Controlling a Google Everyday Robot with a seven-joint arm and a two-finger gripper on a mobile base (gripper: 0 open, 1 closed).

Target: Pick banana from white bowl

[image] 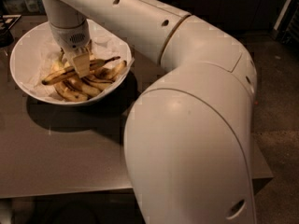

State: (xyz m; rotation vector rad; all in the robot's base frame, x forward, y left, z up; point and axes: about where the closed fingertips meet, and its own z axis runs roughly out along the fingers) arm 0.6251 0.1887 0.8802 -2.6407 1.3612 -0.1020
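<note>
**Clerk:** Position of the gripper?

**Inspector:** The robot's pale gripper [81,63] hangs at the end of the bulky cream-white plastic arm [196,125]. The arm fills the right and lower part of the view and reaches across to the upper left. The gripper is down inside the large, shallow, glossy white bowl [28,55], pointing downward, with its tip in front of the fruit.

**Clerk:** Spread or clamped?

**Inspector:** I cannot tell. The tip overlaps the fruit at 1 spot, and this view does not show how the gripper is set.

**Clerk:** Location of the task item?

**Inspector:** The long, slender, nearly straight yellow banana with a dark brown streak [58,76] lies in the white bowl on top of the pile. It runs from lower left to upper right, with its thin dark tip toward the right rim. The gripper crosses it near mid-length. They are in contact.

**Clerk:** Other contents?

**Inspector:** Several shorter yellow bananas with brown marks [70,93] lie beneath and beside it, toward the near side of the bowl.

**Clerk:** Support?

**Inspector:** The bowl stands at the far left of a flat grey-brown table [70,162], with a dark shadow on its near side. A speckled dark floor [280,134] shows to the right of the table.
</note>
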